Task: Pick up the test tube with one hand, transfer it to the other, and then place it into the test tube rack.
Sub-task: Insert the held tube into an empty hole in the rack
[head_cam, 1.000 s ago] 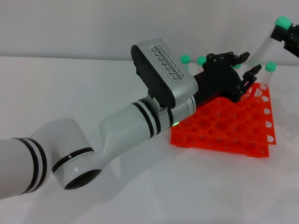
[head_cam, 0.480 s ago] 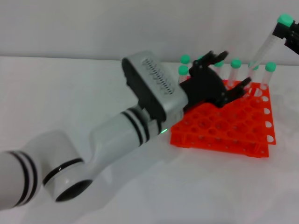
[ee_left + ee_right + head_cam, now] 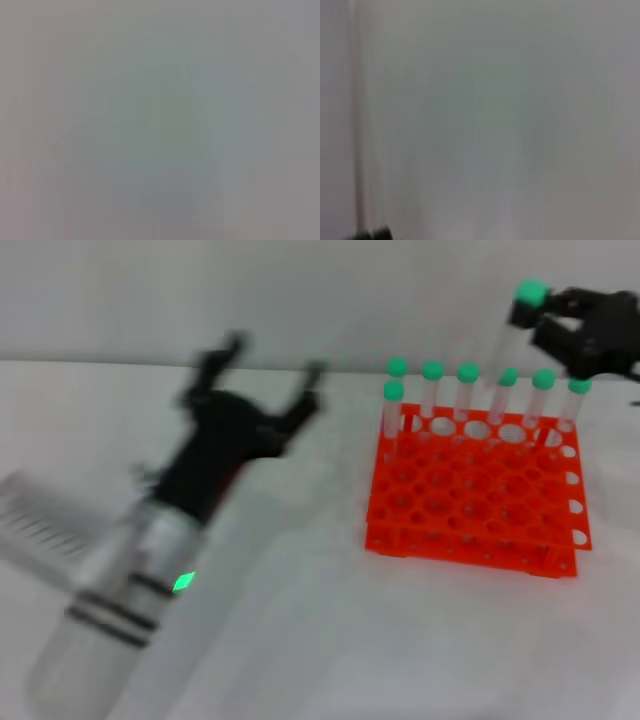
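In the head view my right gripper point(image 3: 545, 320), black, is at the far right above the back of the orange test tube rack point(image 3: 462, 538). It is shut on the test tube point(image 3: 506, 340) just below its mint-green cap. The tube hangs tilted, its lower end over the rack's back row. My left gripper point(image 3: 272, 365) is open and empty, well to the left of the rack above the white table. Both wrist views show only blurred grey.
Several other green-capped tubes point(image 3: 432, 390) stand upright in the rack's back rows. The rack's front holes are empty. The white table point(image 3: 330, 640) spreads in front of and to the left of the rack, under my left arm point(image 3: 130, 580).
My left arm has swung away from the rack to the left, its gripper open and empty. My right gripper with the tube has moved left and a little lower, toward the rack's back row.
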Controlling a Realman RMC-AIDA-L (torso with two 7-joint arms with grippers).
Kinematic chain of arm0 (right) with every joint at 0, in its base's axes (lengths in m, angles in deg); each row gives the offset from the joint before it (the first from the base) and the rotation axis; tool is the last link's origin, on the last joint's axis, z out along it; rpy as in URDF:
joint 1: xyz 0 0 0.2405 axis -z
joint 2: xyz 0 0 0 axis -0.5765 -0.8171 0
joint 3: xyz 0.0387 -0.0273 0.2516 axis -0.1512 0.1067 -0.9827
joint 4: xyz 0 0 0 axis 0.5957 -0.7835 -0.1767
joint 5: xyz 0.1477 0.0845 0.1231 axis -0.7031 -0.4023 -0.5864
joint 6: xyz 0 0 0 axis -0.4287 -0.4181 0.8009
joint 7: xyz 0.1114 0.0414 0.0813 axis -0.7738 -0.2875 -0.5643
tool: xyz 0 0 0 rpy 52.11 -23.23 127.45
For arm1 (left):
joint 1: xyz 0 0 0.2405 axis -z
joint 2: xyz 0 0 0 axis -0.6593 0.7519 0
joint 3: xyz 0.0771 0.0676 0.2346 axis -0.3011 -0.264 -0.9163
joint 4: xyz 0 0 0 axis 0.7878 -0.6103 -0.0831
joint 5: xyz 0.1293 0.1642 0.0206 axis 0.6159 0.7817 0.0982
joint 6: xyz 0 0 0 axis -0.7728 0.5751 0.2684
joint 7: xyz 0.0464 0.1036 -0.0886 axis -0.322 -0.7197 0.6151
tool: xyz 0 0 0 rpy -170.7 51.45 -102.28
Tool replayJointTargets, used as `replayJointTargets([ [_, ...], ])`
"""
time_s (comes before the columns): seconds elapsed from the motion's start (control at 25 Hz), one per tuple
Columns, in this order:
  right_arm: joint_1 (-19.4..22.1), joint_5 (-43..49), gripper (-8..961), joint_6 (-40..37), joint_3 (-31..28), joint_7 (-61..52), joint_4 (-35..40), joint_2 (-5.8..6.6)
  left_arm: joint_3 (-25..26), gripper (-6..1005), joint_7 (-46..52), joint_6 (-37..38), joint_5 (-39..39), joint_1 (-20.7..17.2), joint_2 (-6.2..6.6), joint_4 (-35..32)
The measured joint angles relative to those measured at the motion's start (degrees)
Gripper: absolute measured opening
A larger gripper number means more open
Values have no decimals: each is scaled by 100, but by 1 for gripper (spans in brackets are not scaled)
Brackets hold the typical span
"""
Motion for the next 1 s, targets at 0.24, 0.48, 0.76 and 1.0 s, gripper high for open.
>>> replayJointTargets([
  [0.24, -131, 52, 245, -473, 579, 296, 97, -218, 759, 894, 366, 401, -4, -895, 11, 252],
  [0.48, -242, -49, 245, -1167, 1025, 334, -113, -307, 930, 894, 1219, 367, -141, -973, 21, 771],
  [0.76, -471, -478, 245, -1552, 1369, 379, -488, -308, 931, 894, 1282, 224, -214, -838, 27, 823],
  [1.0, -583, -820, 244, -1678, 1502, 463, -785, -330, 926, 894, 1286, 162, -212, -758, 27, 826],
])
